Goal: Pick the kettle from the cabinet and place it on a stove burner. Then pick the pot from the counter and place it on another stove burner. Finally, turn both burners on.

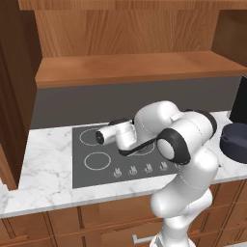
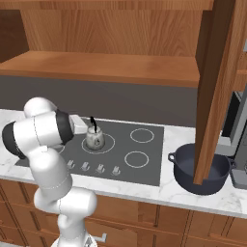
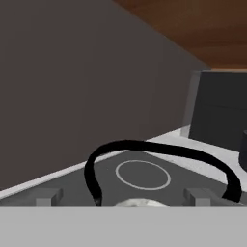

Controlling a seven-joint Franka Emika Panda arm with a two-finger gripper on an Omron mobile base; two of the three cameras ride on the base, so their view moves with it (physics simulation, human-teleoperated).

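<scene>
The kettle (image 2: 94, 139) stands upright on the cooktop's (image 2: 149, 166) middle ring in the right base view, its black loop handle (image 3: 159, 157) arching straight across the gripper's (image 3: 120, 198) path in the hand view. The two rings toward the picture's right lie bare — free room. Right of centre a hanging cabinet (image 2: 219, 82) panel drops in front of the pot (image 2: 200, 169), blocking approach from above. The shelf board (image 1: 135, 67) overhangs — low headroom.

Grey backsplash wall (image 1: 135, 99), brown wooden drawer fronts (image 2: 159, 217) below.
</scene>
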